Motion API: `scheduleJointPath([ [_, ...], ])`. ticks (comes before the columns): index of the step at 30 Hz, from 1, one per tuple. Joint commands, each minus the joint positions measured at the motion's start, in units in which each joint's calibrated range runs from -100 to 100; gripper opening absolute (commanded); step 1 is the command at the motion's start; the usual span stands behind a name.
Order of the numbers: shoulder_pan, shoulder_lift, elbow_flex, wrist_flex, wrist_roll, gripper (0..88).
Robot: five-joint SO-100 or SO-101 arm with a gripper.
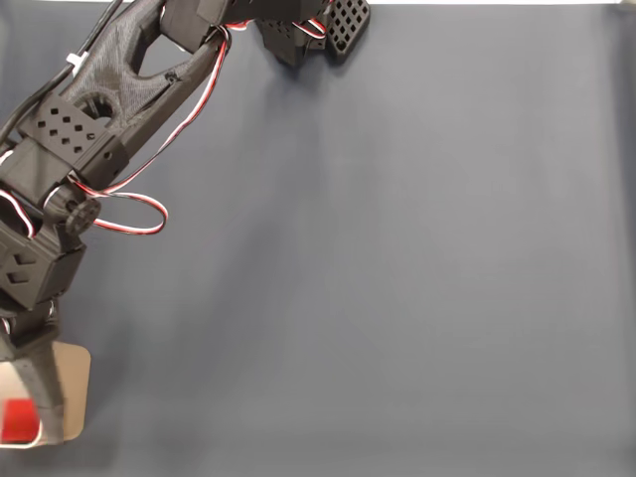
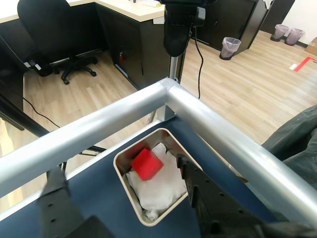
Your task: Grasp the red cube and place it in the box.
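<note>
Cube first: small, bright red, matte, plain-faced, and sitting tilted on one edge inside the box, resting on the crumpled white lining that fills the container. In the wrist view the box is a tan, round-cornered tub with a thin beige rim, standing on the dark blue table close to the corner where two silver metal rails meet; the cube lies toward the upper left of the box's inside, clear of the far rim. The gripper hangs above the box with its jaws spread wide — one black finger at the lower left of the view, blurred, the other finger at the right, crossing the box's right rim — and nothing between them, so the cube is released. In the fixed view the same box sits at the bottom left corner of the table, cut by the picture's edge, with the red cube showing at its left side beside the black arm, which runs from the top edge down the left side with red and white wires looping off it. Beyond the rails the wrist view shows wooden flooring, a black office chair and dark desks.
</note>
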Motion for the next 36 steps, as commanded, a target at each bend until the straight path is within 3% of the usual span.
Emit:
scheduleJointPath([
  [1,0.46,-0.99,-2.99,-0.32,-0.05,57.7],
  [36,0.53,-1.08,-2.9,-1.71,-1.51,58.1],
])
